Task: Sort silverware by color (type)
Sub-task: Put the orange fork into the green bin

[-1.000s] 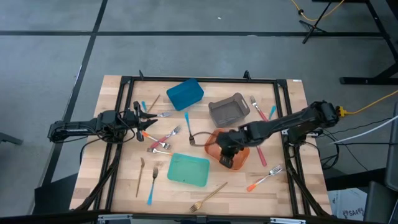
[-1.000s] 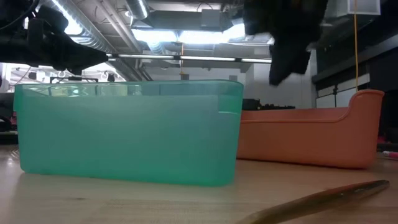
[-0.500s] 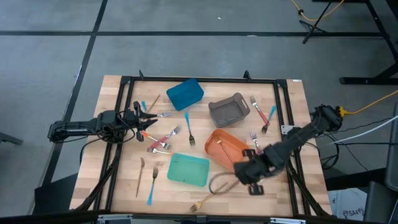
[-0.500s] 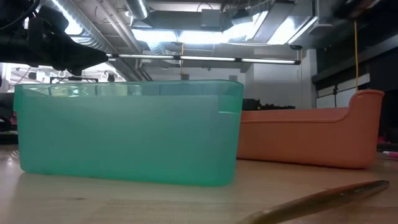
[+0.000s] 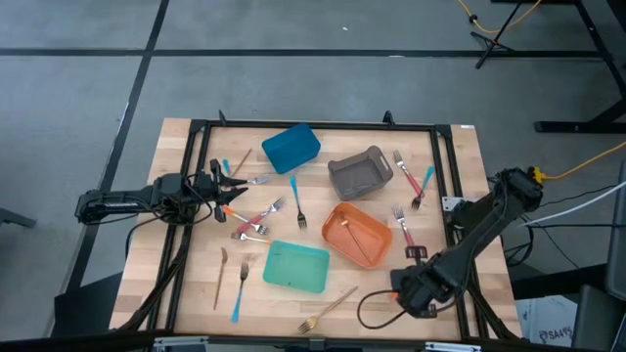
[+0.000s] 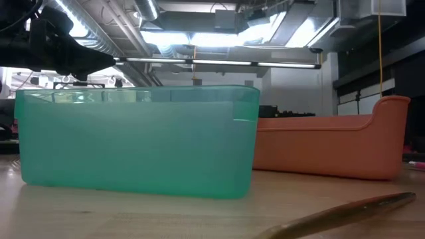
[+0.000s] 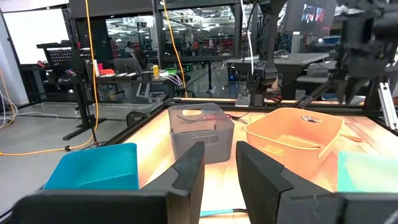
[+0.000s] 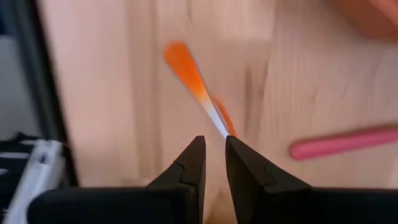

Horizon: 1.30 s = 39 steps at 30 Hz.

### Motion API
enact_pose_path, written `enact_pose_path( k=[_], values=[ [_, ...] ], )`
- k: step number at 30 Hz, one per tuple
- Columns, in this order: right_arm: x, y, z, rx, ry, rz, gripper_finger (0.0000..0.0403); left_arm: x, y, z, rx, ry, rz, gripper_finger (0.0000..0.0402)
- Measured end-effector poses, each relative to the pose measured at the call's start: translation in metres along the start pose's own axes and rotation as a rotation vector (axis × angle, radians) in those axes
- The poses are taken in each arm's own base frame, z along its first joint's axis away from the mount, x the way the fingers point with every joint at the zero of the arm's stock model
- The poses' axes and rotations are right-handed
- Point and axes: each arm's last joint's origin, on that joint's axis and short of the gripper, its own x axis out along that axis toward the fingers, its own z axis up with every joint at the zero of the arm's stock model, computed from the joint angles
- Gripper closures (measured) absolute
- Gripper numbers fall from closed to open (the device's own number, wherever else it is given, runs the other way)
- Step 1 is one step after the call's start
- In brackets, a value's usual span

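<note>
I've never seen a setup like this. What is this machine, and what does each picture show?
It is a robot with two dark arms at a wooden table, each ending in a two-finger gripper. One picture looks down from above, one looks level across the tabletop, and two come from cameras on the wrists. Small forks with coloured handles lie scattered around a blue plastic bin, a grey bin, an orange bin and a teal bin. The left gripper is open and holds nothing. The right gripper hangs low over an orange-handled fork.

Orange-handled fork (image 8: 198, 88) blurred, tines hidden behind right claw (image 8: 214, 163).
</note>
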Motion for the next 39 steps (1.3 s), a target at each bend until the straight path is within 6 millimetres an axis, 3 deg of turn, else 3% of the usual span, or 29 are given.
enact_pose_path(
  k=[15,39],
  values=[
    [0.051,-0.026,-0.029,0.031,0.23,-0.045,0.0352,0.0,0.0,0.0,-0.002,0.0,0.0,0.0316],
    [0.056,-0.025,-0.027,-0.03,0.188,-0.017,0.0352,0.0,0.0,0.0,-0.003,0.0,0.0,0.0316]
  ],
)
